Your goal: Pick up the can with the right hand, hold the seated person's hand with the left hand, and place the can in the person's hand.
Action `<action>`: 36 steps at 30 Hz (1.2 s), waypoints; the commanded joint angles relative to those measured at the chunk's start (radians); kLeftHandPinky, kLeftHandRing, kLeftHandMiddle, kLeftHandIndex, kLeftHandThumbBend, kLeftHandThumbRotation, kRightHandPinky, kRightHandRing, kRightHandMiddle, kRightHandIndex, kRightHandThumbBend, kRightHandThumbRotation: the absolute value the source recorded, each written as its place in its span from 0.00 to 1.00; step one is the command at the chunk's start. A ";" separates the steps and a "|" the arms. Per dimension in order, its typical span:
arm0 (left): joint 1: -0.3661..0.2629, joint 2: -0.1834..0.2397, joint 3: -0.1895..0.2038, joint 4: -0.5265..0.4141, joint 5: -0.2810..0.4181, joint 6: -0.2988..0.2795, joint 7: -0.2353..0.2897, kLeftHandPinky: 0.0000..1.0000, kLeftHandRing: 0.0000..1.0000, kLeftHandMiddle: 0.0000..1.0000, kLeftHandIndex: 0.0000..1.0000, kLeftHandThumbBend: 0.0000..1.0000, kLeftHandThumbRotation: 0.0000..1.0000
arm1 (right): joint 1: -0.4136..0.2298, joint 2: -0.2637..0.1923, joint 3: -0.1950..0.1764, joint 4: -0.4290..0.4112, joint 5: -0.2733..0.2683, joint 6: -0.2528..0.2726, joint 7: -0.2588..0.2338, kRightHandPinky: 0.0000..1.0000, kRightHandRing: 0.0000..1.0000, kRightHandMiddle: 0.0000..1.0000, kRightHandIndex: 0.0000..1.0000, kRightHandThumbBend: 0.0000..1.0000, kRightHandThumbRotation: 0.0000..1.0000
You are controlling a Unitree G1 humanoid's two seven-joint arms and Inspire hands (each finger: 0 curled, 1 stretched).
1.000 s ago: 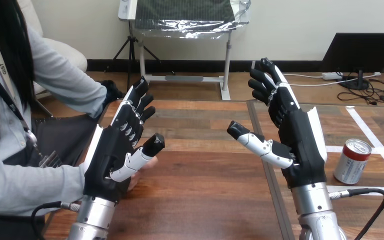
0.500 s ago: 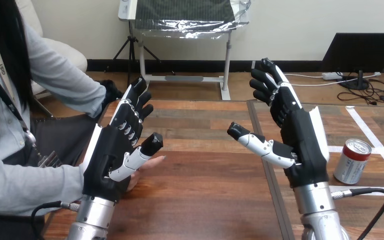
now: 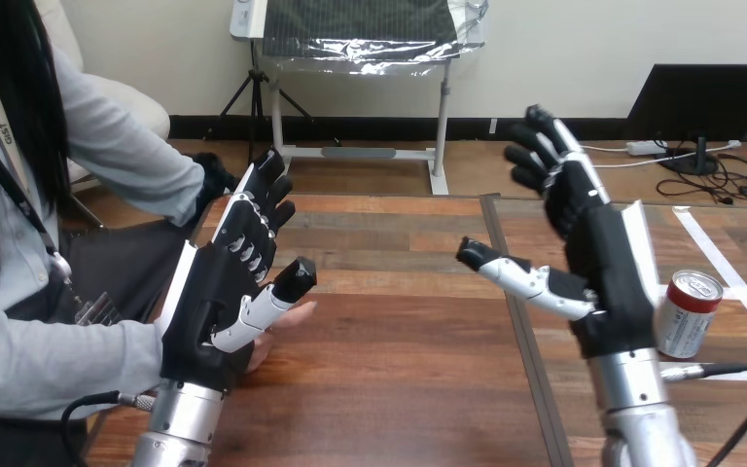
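Observation:
A silver can (image 3: pixel 686 313) with a red top band stands upright on the table at the right, just right of my right hand (image 3: pixel 598 263). That hand is raised, fingers straight and spread, thumb pointing left; its back edge overlaps the can's left side. My left hand (image 3: pixel 222 292) is raised at the left, fingers straight, thumb out. The person's hand (image 3: pixel 280 331) lies on the table behind and under my left hand, mostly hidden, with only fingertips showing past my thumb. I cannot tell whether the two touch.
The person sits at the left, a grey-sleeved forearm (image 3: pixel 49 365) reaching along the table's near left edge. White tape lines (image 3: pixel 729 282) cross the right part of the table. A seam (image 3: pixel 520 331) runs front to back down the middle.
My right hand has shifted to the right, toward the can, now overlapping its left side. My left hand and the person's hand have stayed about where they were.

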 commanded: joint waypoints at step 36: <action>-0.065 -0.012 0.006 -0.042 -0.050 0.042 -0.013 0.97 0.98 0.98 0.96 1.00 0.55 | -0.207 -0.194 -0.193 0.160 -0.024 -0.117 -0.218 0.83 0.82 0.83 0.85 1.00 0.40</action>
